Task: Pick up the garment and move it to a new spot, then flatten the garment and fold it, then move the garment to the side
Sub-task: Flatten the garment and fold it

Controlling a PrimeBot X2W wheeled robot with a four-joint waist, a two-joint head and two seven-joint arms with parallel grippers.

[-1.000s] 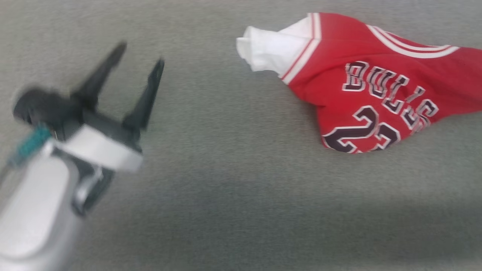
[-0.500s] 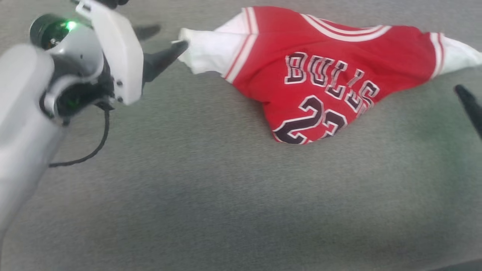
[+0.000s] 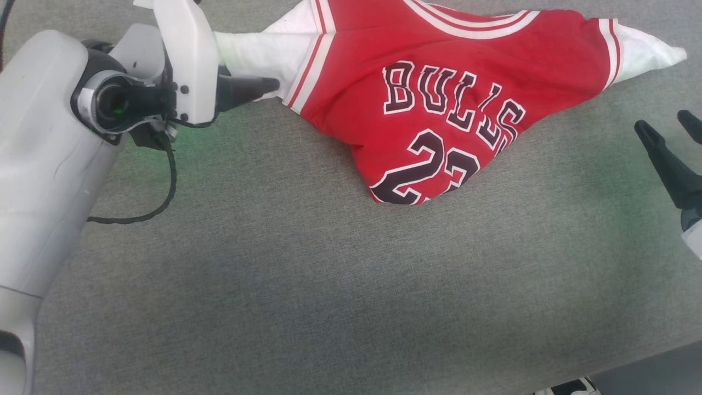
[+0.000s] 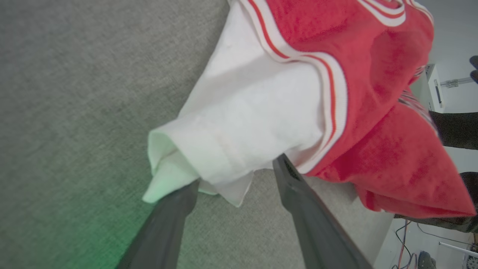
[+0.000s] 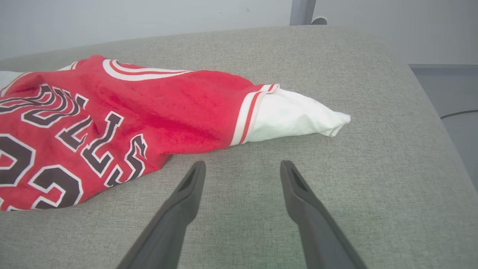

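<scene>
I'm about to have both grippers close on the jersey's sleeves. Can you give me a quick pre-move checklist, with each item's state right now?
1. The left gripper is open: ok.
2. The left-side sleeve is between its fingers: ok, the white cuff lies at their tips.
3. The right gripper is open: ok.
4. The right gripper is at the right-side sleeve: not ok, its tips are short of it, over the grey table.
5. The garment lies flat: not ok, it is bunched, with its lower part tucked under.
</scene>
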